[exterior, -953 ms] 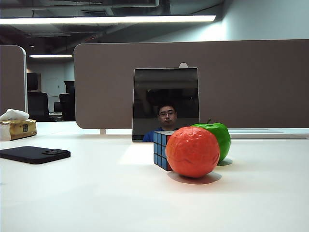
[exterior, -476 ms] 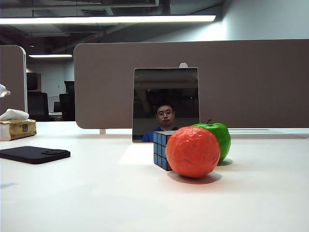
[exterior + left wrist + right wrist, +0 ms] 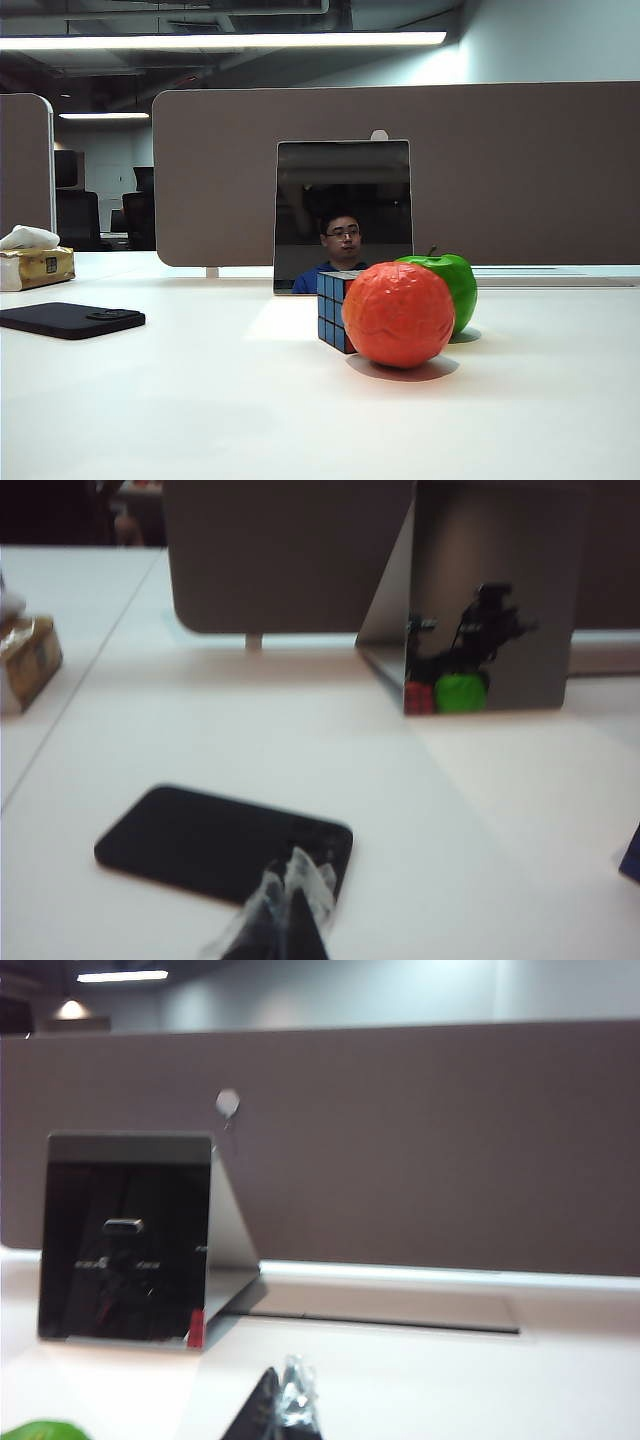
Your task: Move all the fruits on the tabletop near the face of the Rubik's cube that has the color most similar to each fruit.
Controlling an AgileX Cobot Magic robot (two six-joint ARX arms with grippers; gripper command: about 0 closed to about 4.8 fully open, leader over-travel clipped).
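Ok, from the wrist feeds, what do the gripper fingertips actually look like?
Only the tips show. The left gripper has dark, narrow fingers with pale translucent pads, blurred. The right gripper shows a dark pointed finger beside a shiny translucent pad. No cables or markings are visible, and neither arm appears in the exterior view.

Orange fruit (image 3: 398,314) wrinkly matt; apple (image 3: 452,287) glossy; tabletop (image 3: 200,400) smooth.

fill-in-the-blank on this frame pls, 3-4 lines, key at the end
In the exterior view, the orange fruit sits in front of the ____ apple.
The Rubik's cube shows a ____ side face to the exterior camera.
The left hand hovers in front of a ____ phone.
Behind the fruits stands a propped-up ____ that reflects a person.

Missing words: green; blue; black; mirror
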